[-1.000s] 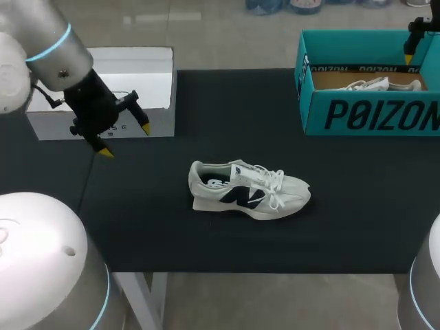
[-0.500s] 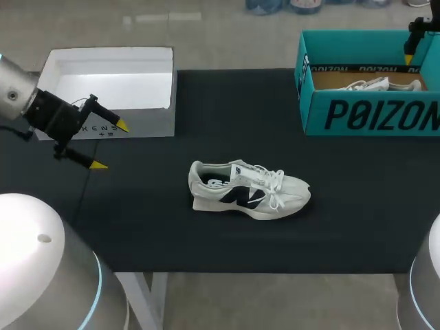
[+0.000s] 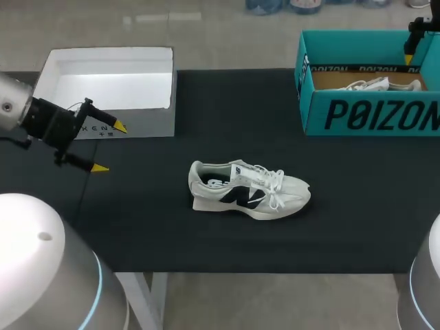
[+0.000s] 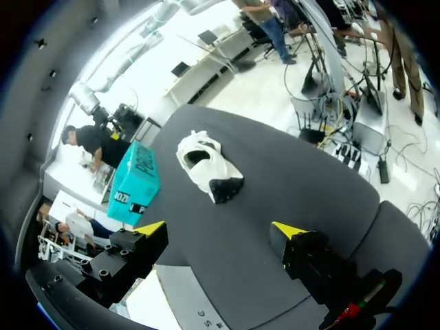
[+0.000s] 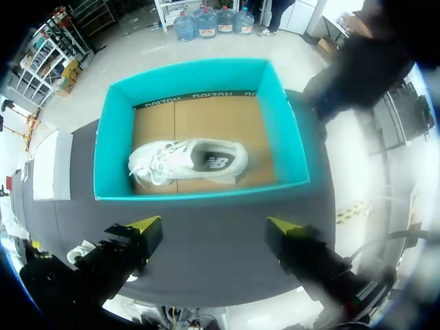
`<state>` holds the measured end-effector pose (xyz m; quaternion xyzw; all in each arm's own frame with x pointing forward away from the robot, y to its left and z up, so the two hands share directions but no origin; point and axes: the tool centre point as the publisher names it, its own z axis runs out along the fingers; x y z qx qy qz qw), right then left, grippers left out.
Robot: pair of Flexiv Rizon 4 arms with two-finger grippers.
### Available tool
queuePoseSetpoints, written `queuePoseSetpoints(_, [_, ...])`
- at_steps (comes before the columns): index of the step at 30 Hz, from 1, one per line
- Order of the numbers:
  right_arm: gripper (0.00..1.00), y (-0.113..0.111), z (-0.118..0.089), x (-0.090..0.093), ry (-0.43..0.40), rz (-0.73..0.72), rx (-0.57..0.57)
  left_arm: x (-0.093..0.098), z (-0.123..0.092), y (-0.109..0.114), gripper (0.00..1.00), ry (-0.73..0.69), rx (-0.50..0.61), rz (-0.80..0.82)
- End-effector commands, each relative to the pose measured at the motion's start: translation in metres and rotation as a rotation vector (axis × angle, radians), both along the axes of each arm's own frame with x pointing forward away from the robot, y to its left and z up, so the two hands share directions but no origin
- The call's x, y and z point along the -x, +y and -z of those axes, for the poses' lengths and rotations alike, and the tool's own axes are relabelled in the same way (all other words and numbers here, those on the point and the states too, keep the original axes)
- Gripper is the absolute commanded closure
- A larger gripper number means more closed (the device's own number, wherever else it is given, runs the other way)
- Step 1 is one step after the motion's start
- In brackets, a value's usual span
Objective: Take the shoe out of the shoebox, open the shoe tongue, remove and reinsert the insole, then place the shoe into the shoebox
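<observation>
The shoe (image 3: 249,190) stands on its sole near the middle of the table (image 3: 206,103), outside the shoebox (image 3: 371,113). Its long axis runs across the table, with the heel toward the left arm's side and the toe toward the right. The left gripper (image 3: 110,146) hangs beside the white box (image 3: 103,75), fingers spread and empty. The shoe lies ahead of it, well apart. The right gripper (image 5: 213,225) hangs over the shoebox, fingers also spread and empty (a second shoe (image 5: 187,161) lies inside, below it). The left gripper appears the nearer, so an approach would probably meet the heel end first.
</observation>
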<state>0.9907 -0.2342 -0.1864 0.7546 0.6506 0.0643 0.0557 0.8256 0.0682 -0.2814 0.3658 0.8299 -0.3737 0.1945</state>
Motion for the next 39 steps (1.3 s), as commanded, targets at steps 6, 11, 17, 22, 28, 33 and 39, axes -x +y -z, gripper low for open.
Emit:
queuePoseSetpoints(6, [0.0,0.0,0.0,0.001,-0.001,0.001,0.001,0.014,0.03,0.003,0.0,0.255,0.111,-0.121])
queuePoseSetpoints(11, [0.0,0.0,0.0,0.001,-0.001,0.001,0.001,0.021,0.052,0.004,0.0,0.357,0.156,-0.2])
queuePoseSetpoints(17, [0.0,0.0,0.0,0.001,-0.001,0.001,0.001,0.032,0.066,-0.007,0.0,0.442,0.231,-0.214])
queuePoseSetpoints(22, [0.0,0.0,0.0,0.001,-0.001,0.001,0.001,0.036,0.072,-0.022,0.0,0.459,0.278,-0.211])
queuePoseSetpoints(28, [0.0,0.0,0.0,0.001,-0.001,0.001,0.001,0.035,0.082,-0.038,0.0,0.507,0.294,-0.195])
queuePoseSetpoints(33, [0.0,0.0,0.0,0.001,-0.001,0.001,0.001,0.027,0.093,-0.049,0.0,0.556,0.395,-0.146])
queuePoseSetpoints(39, [0.0,0.0,0.0,0.001,-0.001,0.001,0.001,0.024,0.11,-0.063,0.0,0.627,0.433,-0.118])
